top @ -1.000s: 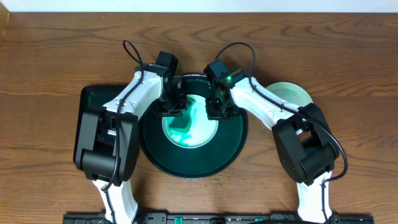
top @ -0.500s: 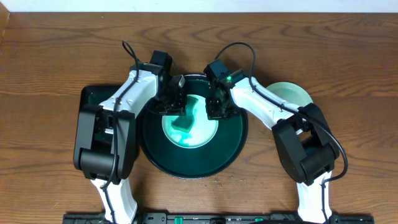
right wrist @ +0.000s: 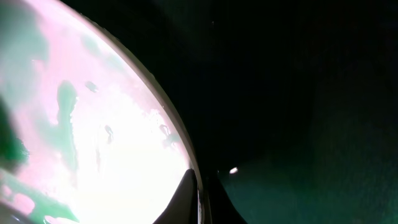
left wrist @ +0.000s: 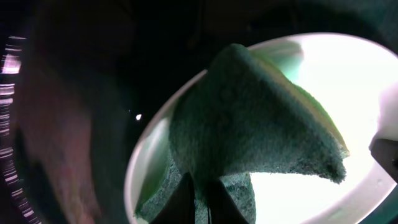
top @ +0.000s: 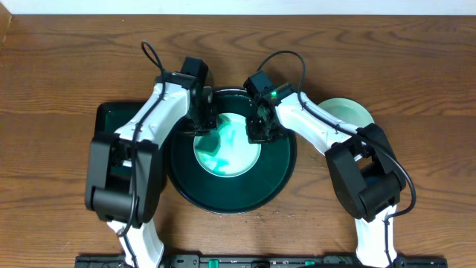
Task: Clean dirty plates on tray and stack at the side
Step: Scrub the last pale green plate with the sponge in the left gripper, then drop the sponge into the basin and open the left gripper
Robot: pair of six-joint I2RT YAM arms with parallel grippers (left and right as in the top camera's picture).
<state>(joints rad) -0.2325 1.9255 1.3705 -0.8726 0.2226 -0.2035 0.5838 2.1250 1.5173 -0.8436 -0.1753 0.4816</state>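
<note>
Overhead, the left arm [top: 160,112] covers most of the rectangular tray [top: 104,117]; the right arm [top: 312,123] hides part of the pale plate [top: 351,112] on the table; in the right wrist view the smeared plate [right wrist: 81,124] runs off the left and bottom edges, its middle lost in glare; the left wrist view cuts off the green pad [left wrist: 249,130], perhaps a sponge, at the bottom.

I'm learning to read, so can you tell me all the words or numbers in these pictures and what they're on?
None. No word, number or sign can be read on the plate, the tray, the sponge or the robot arms; the wrist views are dark and blurred.
</note>
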